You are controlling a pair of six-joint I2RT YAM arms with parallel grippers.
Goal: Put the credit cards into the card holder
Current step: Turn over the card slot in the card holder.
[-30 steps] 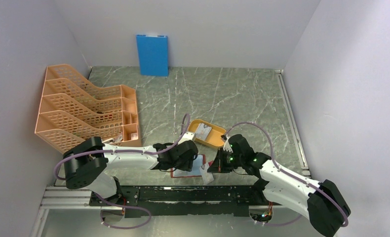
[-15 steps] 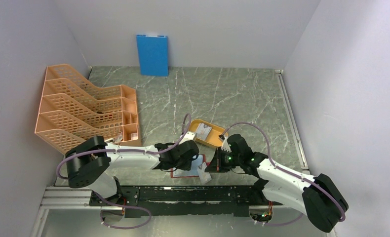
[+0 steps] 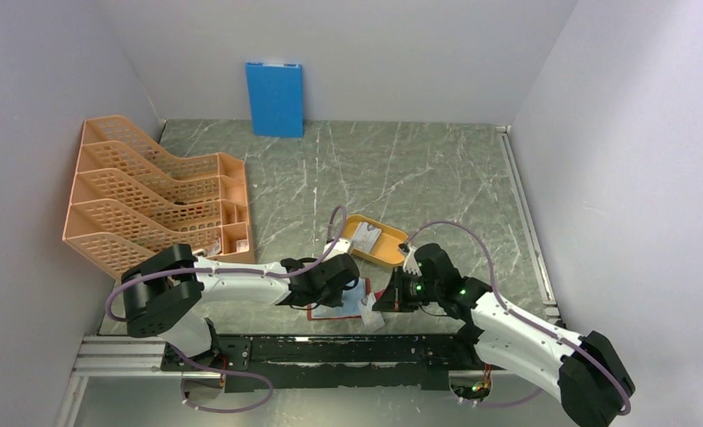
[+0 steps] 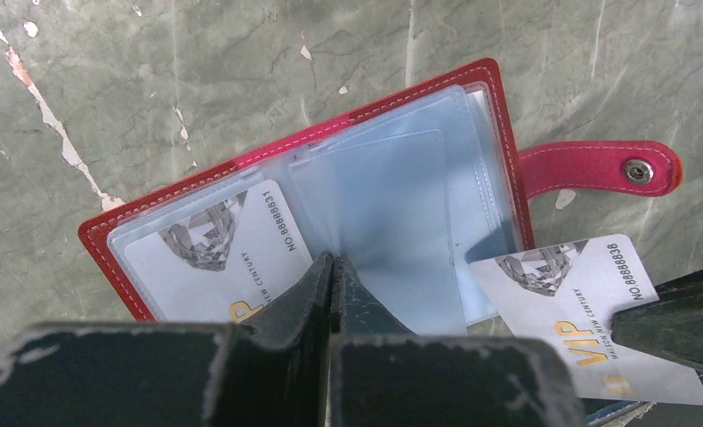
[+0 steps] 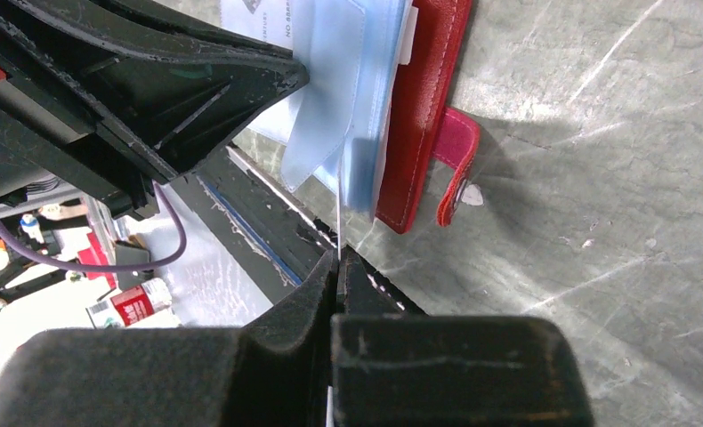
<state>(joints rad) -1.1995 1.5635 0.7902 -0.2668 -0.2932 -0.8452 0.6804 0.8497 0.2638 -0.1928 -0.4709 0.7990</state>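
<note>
Card holder (image 4: 499, 133) lies open on the worktop (image 3: 401, 169), the yellow tray (image 3: 388, 256) just beyond it, with one credit card (image 4: 232, 240) already pocketed. My left end effector (image 4: 330, 267) is pinched on a clear sleeve (image 4: 392, 222). My right end effector (image 5: 337, 258) grips a second card (image 4: 588, 311) by its edge, just beside the holder's tab side. The risk as I judge it — the card's corner snags the sleeve lip and buckles it, or drags the holder askew.

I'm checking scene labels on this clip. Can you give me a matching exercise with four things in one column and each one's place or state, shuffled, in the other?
Things:
1. card holder
2. loose card
3. blue board
4. file rack

Places or states:
A. standing upright at the far end
B. along the left side
C. lying flat and open
D. pinched by the right gripper

Pairs: 1-C, 2-D, 3-A, 4-B
</note>
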